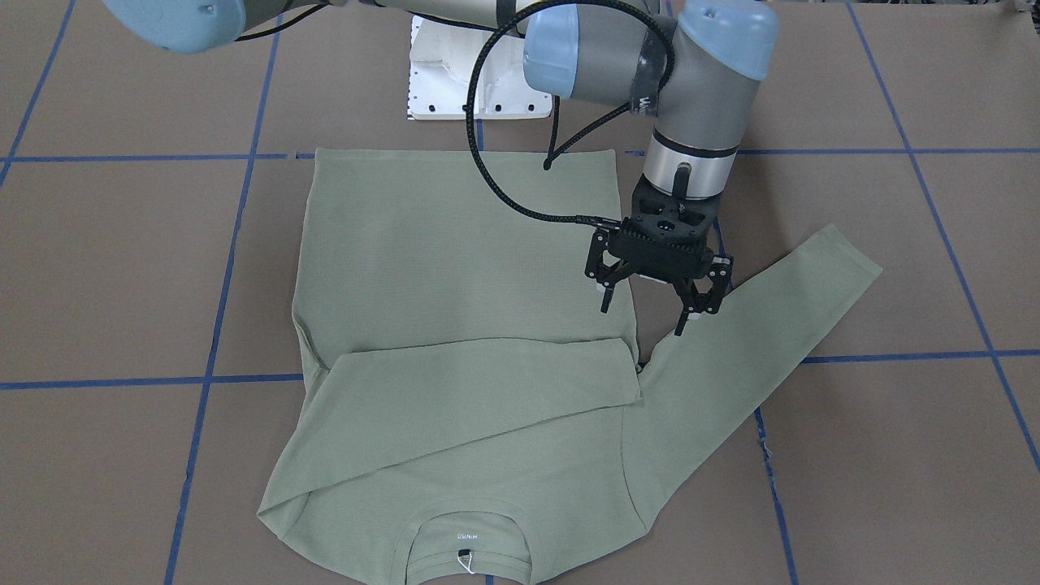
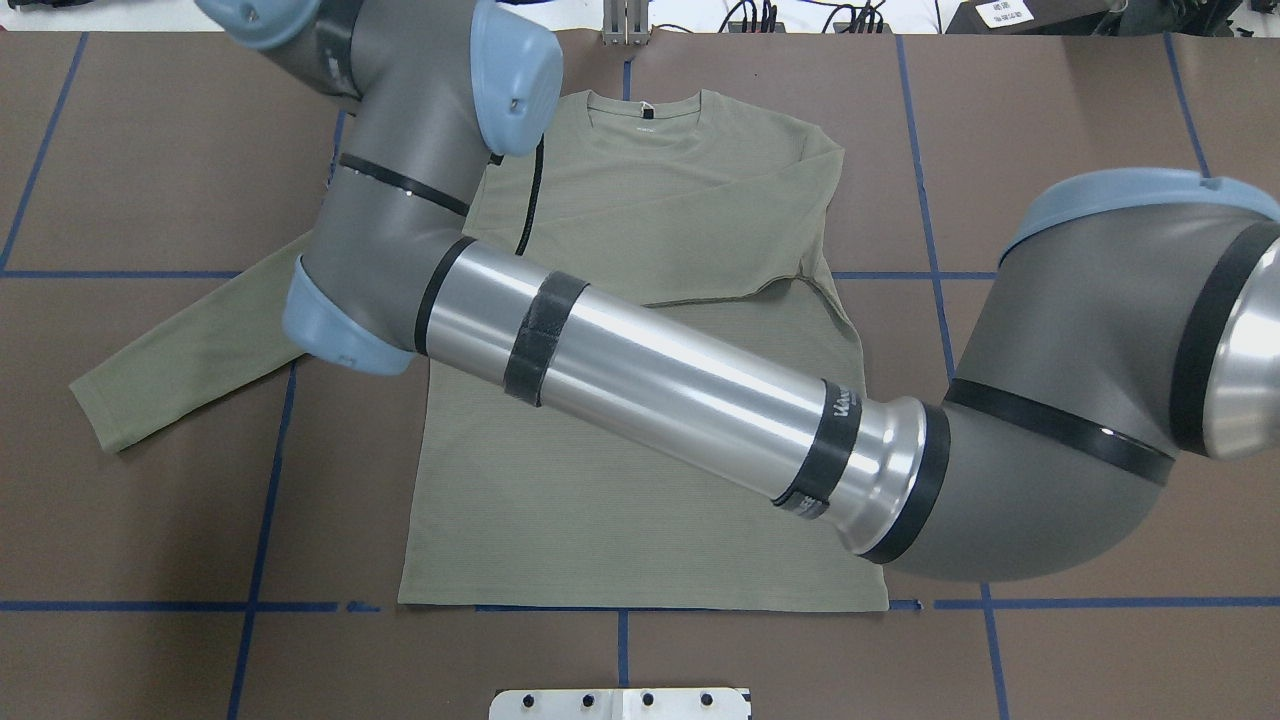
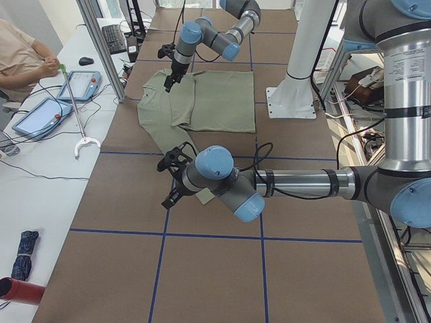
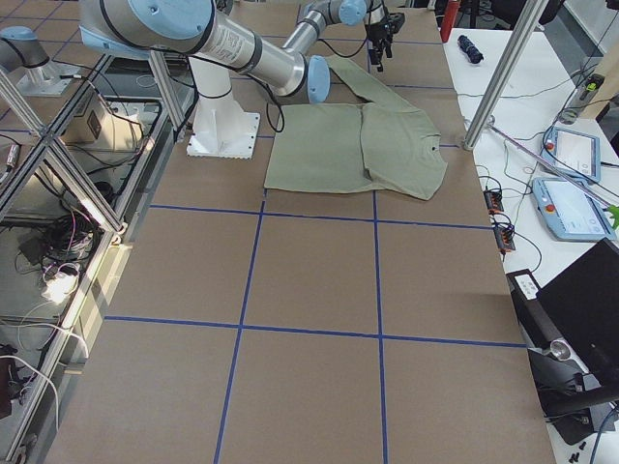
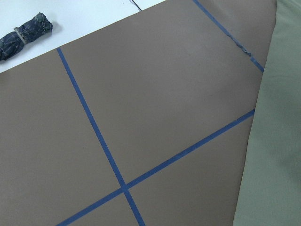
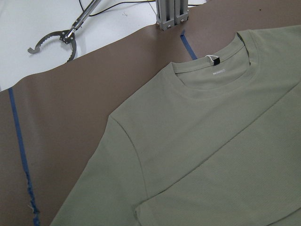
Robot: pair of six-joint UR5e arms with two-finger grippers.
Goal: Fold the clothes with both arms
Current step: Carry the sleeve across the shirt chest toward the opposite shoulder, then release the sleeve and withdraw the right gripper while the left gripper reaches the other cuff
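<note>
The sage-green shirt [image 1: 455, 268] lies flat on the brown table, its collar [image 1: 467, 528] away from the robot. The robot's-right sleeve [image 1: 471, 390] is folded across the chest. The other sleeve [image 1: 772, 325] lies stretched out to the robot's left and also shows in the overhead view [image 2: 190, 360]. My right arm [image 2: 650, 370] crosses over the shirt. My right gripper [image 1: 646, 313] hangs open and empty above the shirt's side edge by the stretched sleeve's armpit. My left gripper [image 3: 174, 176] shows only in the exterior left view, raised near that sleeve; it is open and empty.
The white pedestal base [image 1: 479, 81] stands at the shirt's hem side. Blue tape lines [image 2: 260, 470] cross the table. A grabber tool [image 6: 56, 40] and a metal post [image 6: 171, 12] lie beyond the collar. A rolled dark umbrella [image 5: 28, 30] lies on the white side table. An operator [image 3: 20, 54] sits there.
</note>
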